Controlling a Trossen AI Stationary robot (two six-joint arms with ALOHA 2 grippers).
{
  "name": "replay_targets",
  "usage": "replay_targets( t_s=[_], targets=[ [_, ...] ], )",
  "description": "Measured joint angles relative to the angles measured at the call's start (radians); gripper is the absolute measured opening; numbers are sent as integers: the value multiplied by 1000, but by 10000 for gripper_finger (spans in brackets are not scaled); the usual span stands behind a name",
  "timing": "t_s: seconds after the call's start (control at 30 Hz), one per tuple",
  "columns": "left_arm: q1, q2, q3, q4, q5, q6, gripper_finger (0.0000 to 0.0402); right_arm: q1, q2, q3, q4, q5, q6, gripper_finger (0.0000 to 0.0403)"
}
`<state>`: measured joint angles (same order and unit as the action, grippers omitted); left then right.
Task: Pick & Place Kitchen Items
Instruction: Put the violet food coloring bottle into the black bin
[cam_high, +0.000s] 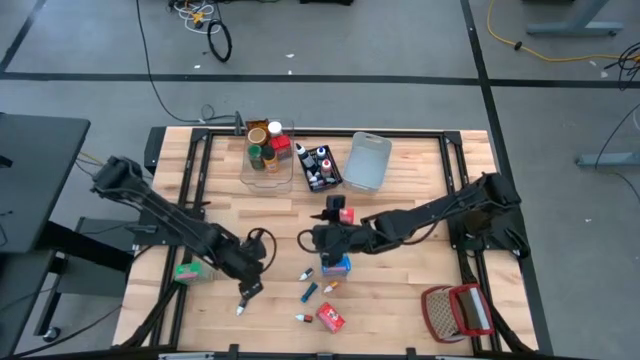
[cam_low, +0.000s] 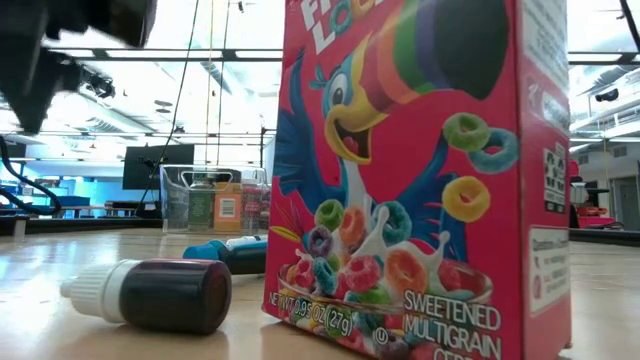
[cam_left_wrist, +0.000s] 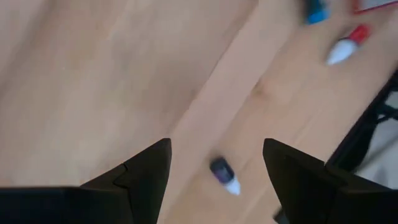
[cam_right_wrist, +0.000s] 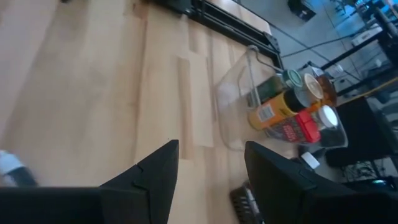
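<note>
Left gripper (cam_high: 243, 300) hovering at seven o'clock over a dark food-colouring tube (cam_left_wrist: 224, 175) lying on the bench (cam_high: 400, 310), fingers (cam_left_wrist: 146, 171) spread, empty. Best dropped straight, centred (tube rolls easily). Right gripper (cam_high: 320, 240) mid-bench, half-open, holding nothing visible.

- Overhead view: even, diffuse light; the wooden table (cam_high: 400, 300) is bright, with faint, soft shadows under the arms.
- Low view: ceiling light strips flare white at 12 o'clock; the cereal box (cam_low: 420, 180) is sharp, the room behind hazy.
- Left wrist view: heavily motion-blurred throughout.
- Right wrist view: mildly soft, the clear bin (cam_right_wrist: 249, 106) glinting.
</note>
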<state>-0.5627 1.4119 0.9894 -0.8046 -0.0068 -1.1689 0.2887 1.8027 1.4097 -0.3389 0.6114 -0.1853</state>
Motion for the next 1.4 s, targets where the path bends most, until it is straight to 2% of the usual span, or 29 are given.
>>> replay_targets(
  t_s=[0.1, 0.17, 0.33, 0.47, 0.6, 0.77, 1.07, 1.27, 1.4],
  targets=[
    [-5, 54, 0, 4, 99, -78, 263, -23, 0, 0, 1, -13, -18, 194],
    [-24, 76, 0, 2, 115, -132, 263, -41, 0, -1, 13, -41, -47, 194],
    [-70, 111, -1, 3, 73, -253, 263, -92, 0, -1, 88, -166, -131, 194],
    [-98, 133, -5, 13, 78, -345, 263, -130, 0, -1, 127, -269, -167, 194],
    [-137, 166, -6, 21, 65, -400, 263, -163, 0, -1, 135, -296, -217, 194],
    [-176, 225, -6, 112, 63, -418, 263, -201, 0, -1, 169, -313, -236, 194],
    [-246, 288, -5, 144, 36, -525, 263, -246, 0, -1, 258, -532, -356, 194],
    [-289, 341, -3, 160, 46, -545, 263, -255, 0, -1, 278, -576, -426, 194],
    [-300, 343, -3, 168, -41, -594, 263, -257, 0, -1, 286, -577, -433, 194]
  ],
)
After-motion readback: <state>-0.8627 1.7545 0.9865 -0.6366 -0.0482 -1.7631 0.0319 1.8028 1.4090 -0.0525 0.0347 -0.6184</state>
